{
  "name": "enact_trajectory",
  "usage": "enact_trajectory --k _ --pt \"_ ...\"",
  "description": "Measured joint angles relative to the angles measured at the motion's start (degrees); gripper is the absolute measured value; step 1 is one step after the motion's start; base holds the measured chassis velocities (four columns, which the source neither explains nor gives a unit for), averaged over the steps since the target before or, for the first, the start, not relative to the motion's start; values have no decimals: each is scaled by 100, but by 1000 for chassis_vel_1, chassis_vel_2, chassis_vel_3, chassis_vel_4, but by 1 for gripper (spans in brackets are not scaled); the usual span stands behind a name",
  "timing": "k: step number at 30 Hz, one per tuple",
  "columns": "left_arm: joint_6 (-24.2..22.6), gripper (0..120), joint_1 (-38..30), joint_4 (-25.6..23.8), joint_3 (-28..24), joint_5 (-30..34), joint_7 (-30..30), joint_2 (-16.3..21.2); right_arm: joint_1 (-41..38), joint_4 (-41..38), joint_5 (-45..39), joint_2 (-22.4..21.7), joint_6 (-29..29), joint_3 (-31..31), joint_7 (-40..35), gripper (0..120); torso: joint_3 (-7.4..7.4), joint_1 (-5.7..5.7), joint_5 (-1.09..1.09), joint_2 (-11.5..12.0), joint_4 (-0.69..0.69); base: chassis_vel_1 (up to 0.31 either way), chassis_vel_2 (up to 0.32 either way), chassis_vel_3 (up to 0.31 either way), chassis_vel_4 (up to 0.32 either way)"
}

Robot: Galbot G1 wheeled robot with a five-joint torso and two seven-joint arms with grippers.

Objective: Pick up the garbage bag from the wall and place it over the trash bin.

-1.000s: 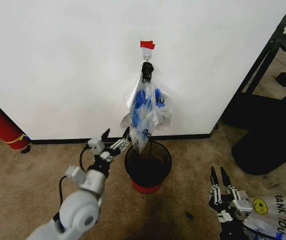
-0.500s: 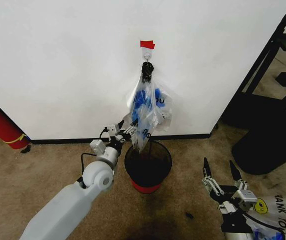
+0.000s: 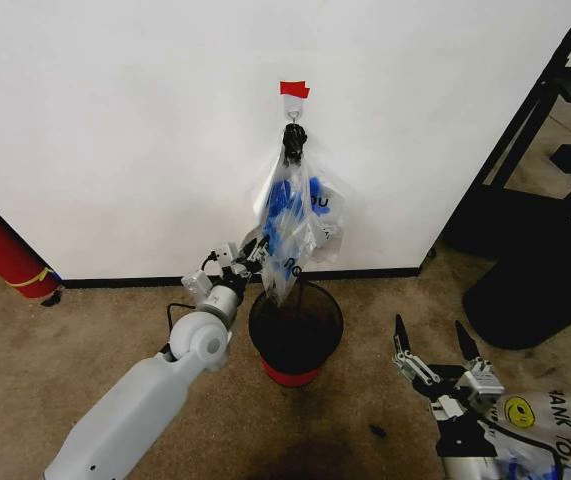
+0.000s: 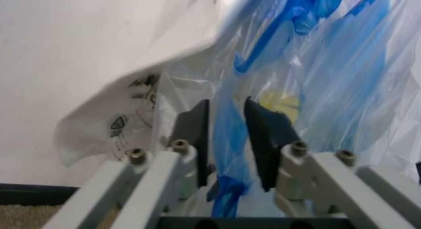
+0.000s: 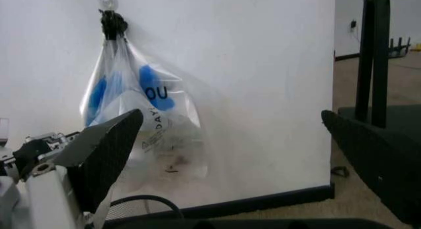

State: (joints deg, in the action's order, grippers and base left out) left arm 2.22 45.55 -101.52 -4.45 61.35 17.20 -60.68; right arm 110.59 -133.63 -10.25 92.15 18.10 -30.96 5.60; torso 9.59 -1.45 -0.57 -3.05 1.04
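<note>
Against the wall [image 3: 115, 120], left pincer [image 4: 227, 140] open around garbage bag [image 3: 293, 225], right pincer [image 3: 435, 345] agape over carpet [image 3: 45, 370].

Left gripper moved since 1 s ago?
Yes. The left gripper has gone up and toward the wall, from beside the trash bin rim onto the garbage bag.

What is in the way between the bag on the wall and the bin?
Nothing visible. The garbage bag hangs from the hook right above the trash bin. The left gripper already reaches its blue plastic.
</note>
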Motion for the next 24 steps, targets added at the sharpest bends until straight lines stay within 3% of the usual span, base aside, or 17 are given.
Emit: enact_trajectory --k 5,15,21,24 --pt "4 2 -101 104 -80 -23 0 -73 -3 6 -21 0 -20 -29 -60 100 0 0 0 0 0 0 0 0 0" --pt "66 0 -149 214 -138 -16 19 -154 24 24 -33 0 7 -56 -148 100 0 0 0 0 0 0 0 0 0" --pt "196 0 261 -336 330 14 63 121 -69 -103 -275 -1 -239 -27 -260 100 0 0 -2 0 0 0 0 0 0" --pt "218 0 662 -1063 772 233 103 486 -230 -150 -601 -177 -505 -39 -365 100 0 1 -1 0 -4 0 0 0 0"
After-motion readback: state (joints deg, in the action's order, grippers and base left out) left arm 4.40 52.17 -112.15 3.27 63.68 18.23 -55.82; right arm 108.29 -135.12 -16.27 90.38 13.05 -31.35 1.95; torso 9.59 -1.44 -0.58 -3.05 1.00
